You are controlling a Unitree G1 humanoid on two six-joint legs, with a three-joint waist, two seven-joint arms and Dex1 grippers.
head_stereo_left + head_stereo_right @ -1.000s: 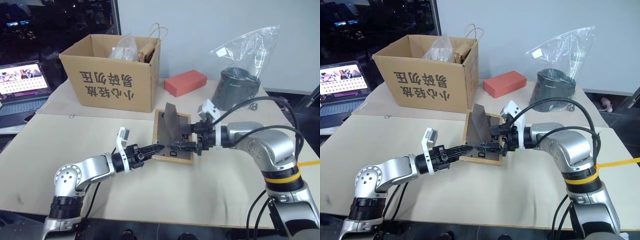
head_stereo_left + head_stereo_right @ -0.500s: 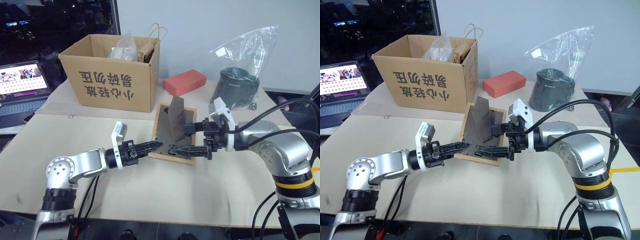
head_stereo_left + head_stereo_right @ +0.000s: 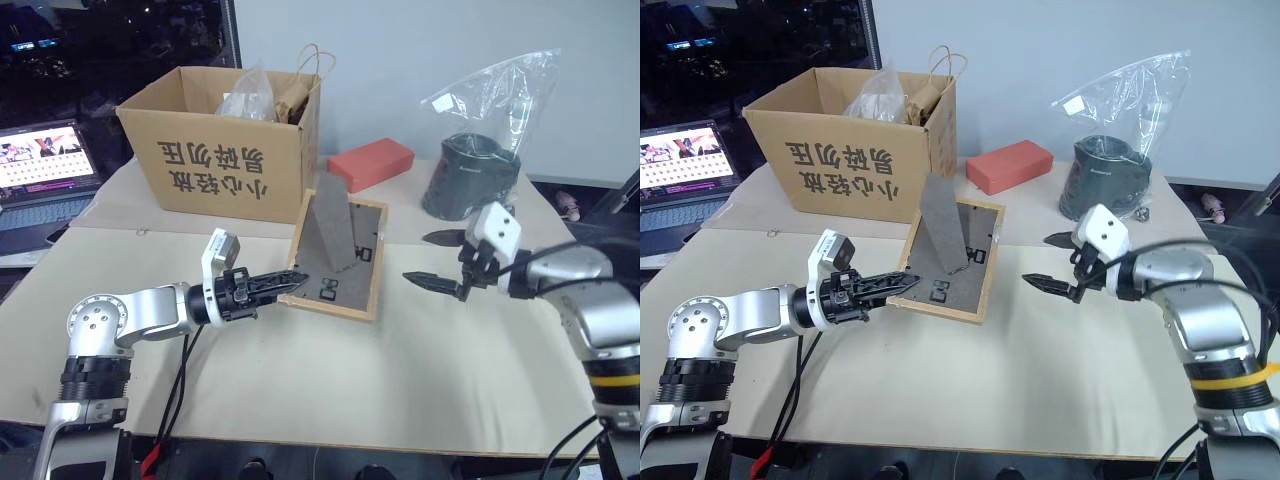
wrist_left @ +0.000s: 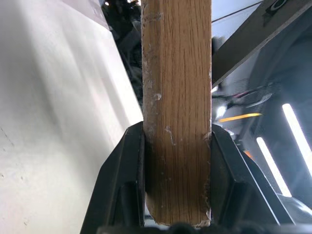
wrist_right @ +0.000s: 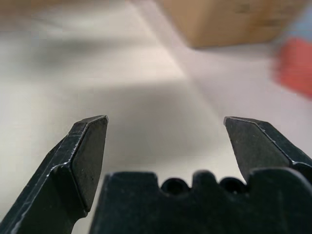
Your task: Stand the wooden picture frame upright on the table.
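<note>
The wooden picture frame (image 3: pixel 340 262) is held tilted above the table (image 3: pixel 350 370), dark back panel facing up, with its fold-out stand (image 3: pixel 328 232) sticking up. My left gripper (image 3: pixel 290 279) is shut on the frame's near left edge and holds it raised. In the left wrist view the light-wood edge (image 4: pixel 178 97) sits clamped between the two black fingers (image 4: pixel 127 165). My right gripper (image 3: pixel 432 258) hangs open to the right of the frame, apart from it, with nothing between its fingertips (image 5: pixel 92 136).
A brown cardboard box (image 3: pixel 225 150) with bags in it stands behind the frame. A red block (image 3: pixel 371 163) and a plastic bag holding a dark container (image 3: pixel 478 170) sit at the back right. A laptop (image 3: pixel 45 175) is at the far left.
My right gripper has drawn away from the frame to the right, still open. My left gripper has lifted the frame higher, which now tilts more steeply.
</note>
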